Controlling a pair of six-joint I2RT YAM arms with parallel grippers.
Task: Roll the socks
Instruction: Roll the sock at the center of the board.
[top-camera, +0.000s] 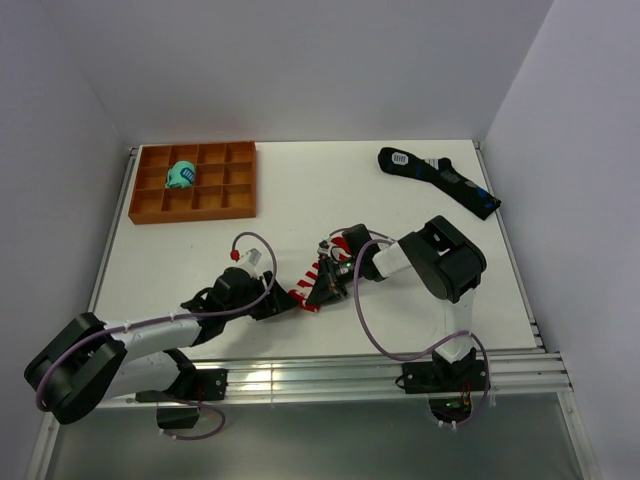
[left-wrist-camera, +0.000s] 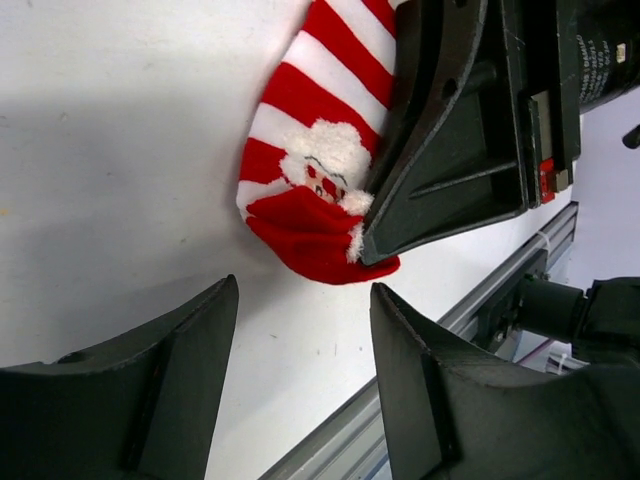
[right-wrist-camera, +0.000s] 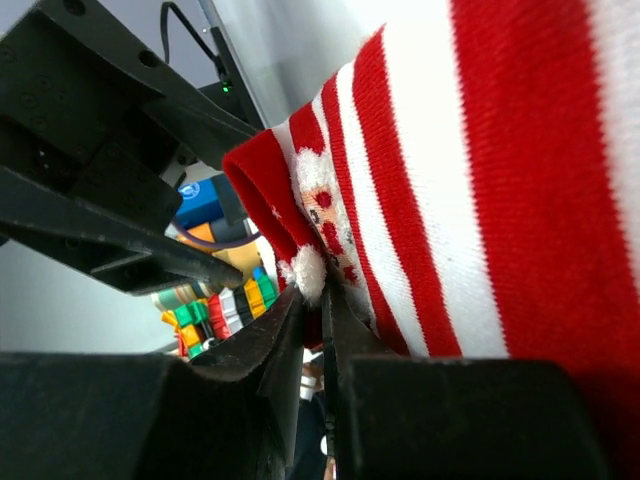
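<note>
The red-and-white striped socks (left-wrist-camera: 322, 95), Santa face near the red end, lie stretched out, unrolled.

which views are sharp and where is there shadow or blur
top external: even light, sharp, only faint shadows on the table; left wrist: socks crisp, broad soft shadow beside them, left claw dark in the foreground; right wrist: socks fill the frame, background blurred
</note>
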